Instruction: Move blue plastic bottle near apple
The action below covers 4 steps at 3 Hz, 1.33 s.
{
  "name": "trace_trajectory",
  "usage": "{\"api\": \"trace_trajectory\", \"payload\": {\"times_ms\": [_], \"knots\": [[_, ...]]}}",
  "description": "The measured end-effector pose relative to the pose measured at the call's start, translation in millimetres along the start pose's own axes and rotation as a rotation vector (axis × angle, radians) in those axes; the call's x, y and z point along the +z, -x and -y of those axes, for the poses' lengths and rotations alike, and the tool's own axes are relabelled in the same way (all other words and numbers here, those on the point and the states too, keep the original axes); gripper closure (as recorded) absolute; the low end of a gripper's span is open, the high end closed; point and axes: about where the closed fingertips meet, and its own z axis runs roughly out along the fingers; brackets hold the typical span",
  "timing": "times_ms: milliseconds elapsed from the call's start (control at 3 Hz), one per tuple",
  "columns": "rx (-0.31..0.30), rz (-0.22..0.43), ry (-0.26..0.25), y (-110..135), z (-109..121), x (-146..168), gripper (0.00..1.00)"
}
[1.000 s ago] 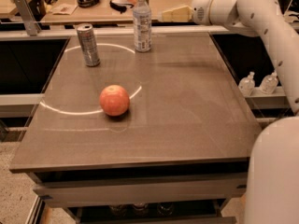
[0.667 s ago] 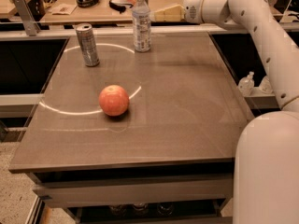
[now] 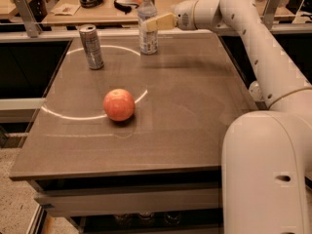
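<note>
The blue plastic bottle (image 3: pixel 147 24) stands upright at the far edge of the brown table, clear with a white cap and a pale label. The red-orange apple (image 3: pixel 119 104) lies near the table's middle-left, well in front of the bottle. My gripper (image 3: pixel 152 23) reaches in from the right at the height of the bottle's upper half, its tan fingertips (image 3: pixel 158 22) right at the bottle's side. Whether it touches the bottle is unclear.
A silver drink can (image 3: pixel 91 47) stands at the far left, left of the bottle. The table (image 3: pixel 195 106) has white curved lines on it. A cluttered wooden desk (image 3: pixel 87 9) lies behind. My arm's large white base (image 3: pixel 268 174) fills the front right.
My gripper has moved left along the far edge, from well right of the bottle to right beside it. The bottle, can and apple have not moved.
</note>
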Motion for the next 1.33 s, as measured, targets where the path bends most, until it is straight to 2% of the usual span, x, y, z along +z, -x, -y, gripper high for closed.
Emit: {"api": "trace_trajectory", "payload": {"times_ms": [667,1333], "knots": [[0.010,-0.016,-0.031,-5,-8,14,0.00],[0.021,0.022,-0.089,-5,-6,23,0.00]]}}
